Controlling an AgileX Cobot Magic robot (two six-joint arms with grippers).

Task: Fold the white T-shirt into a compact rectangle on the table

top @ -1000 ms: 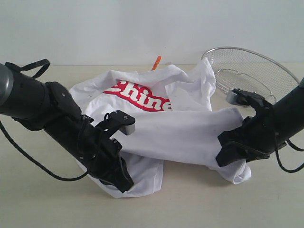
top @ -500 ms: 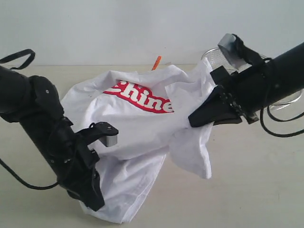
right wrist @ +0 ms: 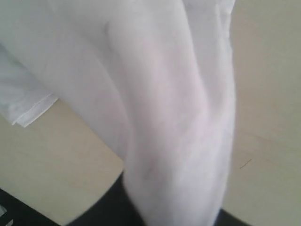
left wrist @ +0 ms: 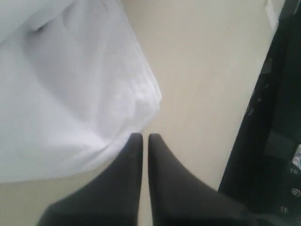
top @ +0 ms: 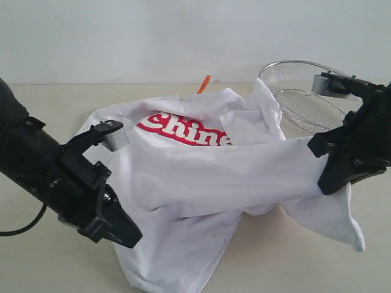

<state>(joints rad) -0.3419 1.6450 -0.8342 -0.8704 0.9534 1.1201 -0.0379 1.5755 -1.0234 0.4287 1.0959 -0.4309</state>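
The right of two black grippers holds one end of a soft white T-shirt (top: 214, 177) over a wide, pale beige matte table (top: 275, 262). The left gripper (top: 129, 238) points down and away from its arm. In the left wrist view its two dark fingers (left wrist: 162, 174) lie together with only a thin line between them, and the hem of the cloth lies below and beyond their tips, so the gripper is shut on nothing. From below this gripper the fabric runs up toward the opposite arm, and a loose part lies on the table below the tips. The right gripper (top: 322, 180) is clamped on one end of a band of cloth. In the right wrist view the fabric drapes over the jaws and hides nearly all of them. Below this gripper a slack corner of the shirt hangs toward the table. Between the two grippers, beyond the taut band, the chest panel with red script lettering (top: 183, 129) faces up, with a thin orange stick past it. A round silver wire-mesh basket (top: 305, 91) stands just behind the right gripper, before a light grey wall (top: 183, 36).
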